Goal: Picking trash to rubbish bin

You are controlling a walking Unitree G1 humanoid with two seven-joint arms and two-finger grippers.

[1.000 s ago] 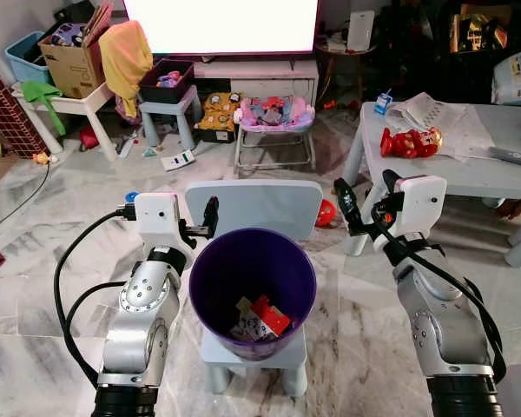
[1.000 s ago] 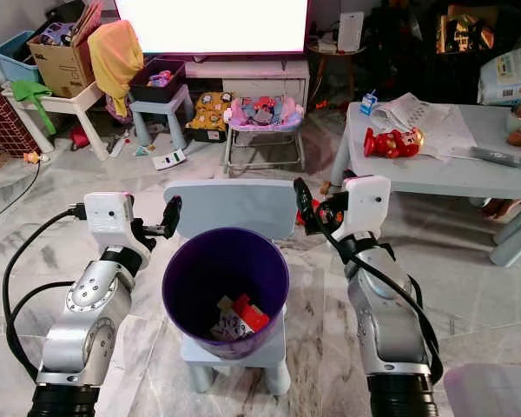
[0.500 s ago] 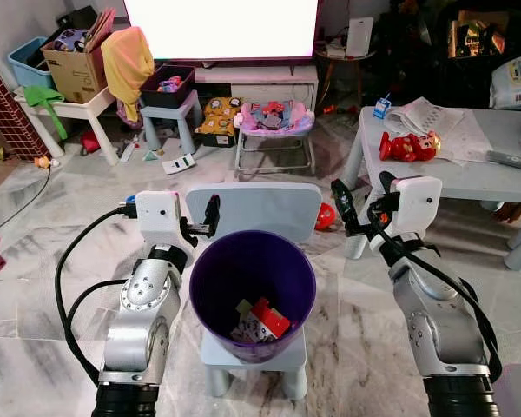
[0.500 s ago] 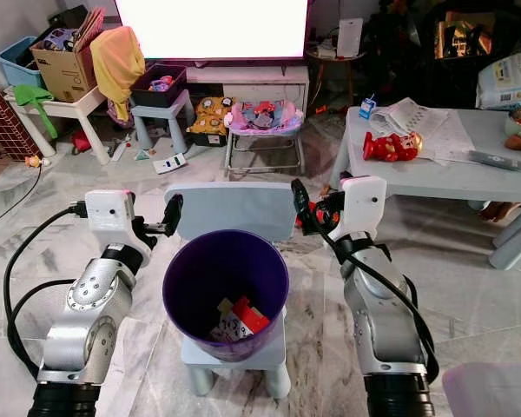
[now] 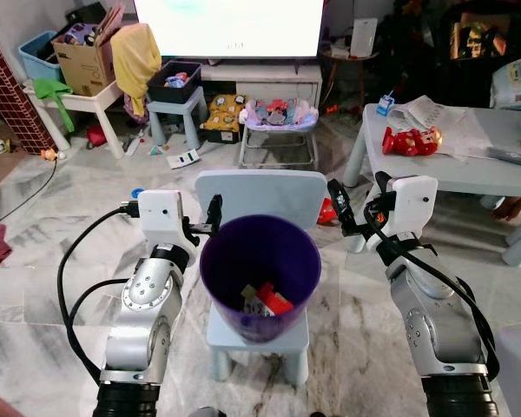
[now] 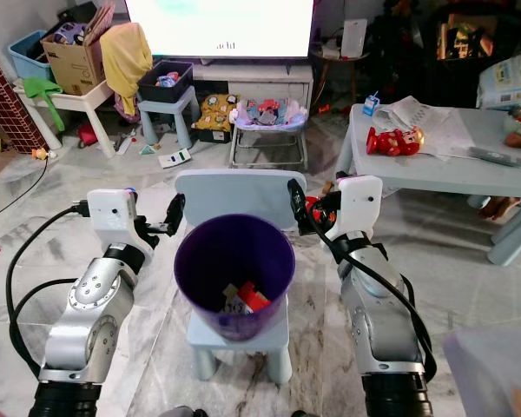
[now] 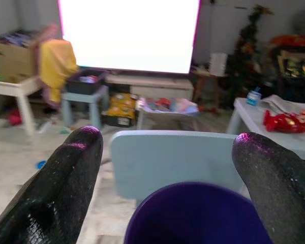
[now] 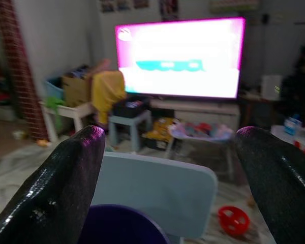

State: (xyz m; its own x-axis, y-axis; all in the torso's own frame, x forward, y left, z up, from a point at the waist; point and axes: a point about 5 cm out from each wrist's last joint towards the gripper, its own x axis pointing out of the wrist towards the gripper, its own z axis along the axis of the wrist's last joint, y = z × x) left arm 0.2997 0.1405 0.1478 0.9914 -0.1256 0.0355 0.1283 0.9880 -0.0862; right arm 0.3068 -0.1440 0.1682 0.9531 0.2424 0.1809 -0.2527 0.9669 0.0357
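**Purple bin on a small chair, a gripper on each side**

Left eye view: a purple rubbish bin (image 5: 260,265) stands on the seat of a pale blue child's chair (image 5: 260,198), with red and white trash (image 5: 266,301) lying at its bottom. The left gripper (image 5: 214,217) hangs just beside the bin's rim on the robot's left, and the right gripper (image 5: 352,211) a little apart from it on the right. Bare marble floor (image 5: 35,261) lies open on both sides of the chair.

Right eye view: a grey table (image 6: 469,165) stands near the right arm, carrying a red toy (image 6: 391,141) and papers (image 6: 421,113).

Left wrist view: the two black fingers (image 7: 66,188) stand spread wide, with the chair back and the bin's mouth between them and nothing gripped.

Right wrist view: its fingers (image 8: 61,188) are likewise spread and bare; past the chair back a lit television (image 8: 180,58) shows, and a red ball (image 8: 234,219) lies on the floor.
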